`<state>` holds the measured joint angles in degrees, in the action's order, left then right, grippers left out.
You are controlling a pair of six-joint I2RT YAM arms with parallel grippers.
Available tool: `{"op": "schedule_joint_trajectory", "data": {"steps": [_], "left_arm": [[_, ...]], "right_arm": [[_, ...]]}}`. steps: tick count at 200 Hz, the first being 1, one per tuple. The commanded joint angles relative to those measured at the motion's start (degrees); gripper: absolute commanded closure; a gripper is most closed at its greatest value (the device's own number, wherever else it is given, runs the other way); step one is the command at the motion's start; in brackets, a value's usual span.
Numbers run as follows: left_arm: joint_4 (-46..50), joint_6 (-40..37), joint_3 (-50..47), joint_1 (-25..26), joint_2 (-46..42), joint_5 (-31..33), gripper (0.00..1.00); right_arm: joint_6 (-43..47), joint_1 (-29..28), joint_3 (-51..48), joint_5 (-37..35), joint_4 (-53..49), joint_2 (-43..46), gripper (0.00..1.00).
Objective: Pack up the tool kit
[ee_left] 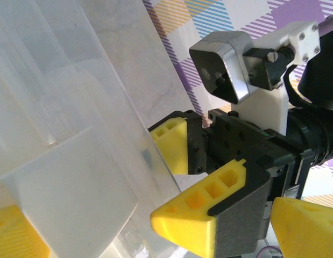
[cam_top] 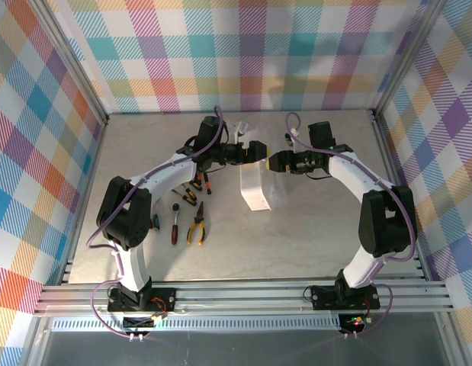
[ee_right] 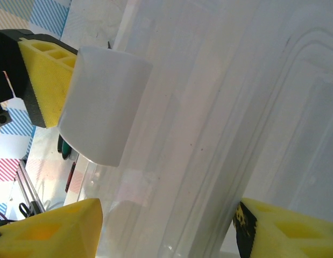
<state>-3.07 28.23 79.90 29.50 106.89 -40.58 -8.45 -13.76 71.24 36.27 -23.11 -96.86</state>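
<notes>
- The small translucent white rectangular plastic case [cam_top: 255, 191] stands at the middle of the pale marbled tabletop [cam_top: 312, 244]. Its clear lid leans out towards 3 o'clock.
- The left gripper [cam_top: 256, 150] hangs at the case's 12 o'clock edge. The left wrist view shows its yellow fingers [ee_left: 18, 236] spread wide. One finger sits beside an opaque white tab [ee_right: 104, 105] on the case, and nothing is clamped.
- The right gripper [cam_top: 275, 162] is at the case's 1 o'clock, nose to nose with the left one. Its jaws are parted, and the case's wide side wall is gripped between them.
- Yellow-handled pliers [cam_top: 195, 229] lie loose on the table at 8 o'clock from the case.
- A red-and-black-handled screwdriver [cam_top: 175, 223] lies just beside the pliers.
- More red-and-black-handled tools [cam_top: 194, 192] lie at 9 o'clock, under the left arm.
</notes>
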Motion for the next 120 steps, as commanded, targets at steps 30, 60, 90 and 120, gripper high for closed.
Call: {"op": "schedule_joint_trajectory", "data": {"steps": [30,60,90,120], "left_arm": [[5.89,-0.43,-7.55,-2.29,3.24,0.83,0.00],[6.09,-1.48,-8.00,-2.95,3.14,1.09,0.00],[6.41,-2.21,-8.07,-3.50,2.80,1.48,0.00],[6.65,-2.70,-8.18,-3.90,2.03,1.97,0.00]], "right_arm": [[1.31,-2.67,7.17,-0.40,-4.56,-1.08,0.35],[-1.68,-2.85,7.79,-7.73,-3.22,-1.29,0.36],[-2.79,-1.15,8.94,-13.68,-4.50,-0.26,0.35],[0.62,-0.91,13.35,-20.10,-12.36,-0.42,0.29]]}}
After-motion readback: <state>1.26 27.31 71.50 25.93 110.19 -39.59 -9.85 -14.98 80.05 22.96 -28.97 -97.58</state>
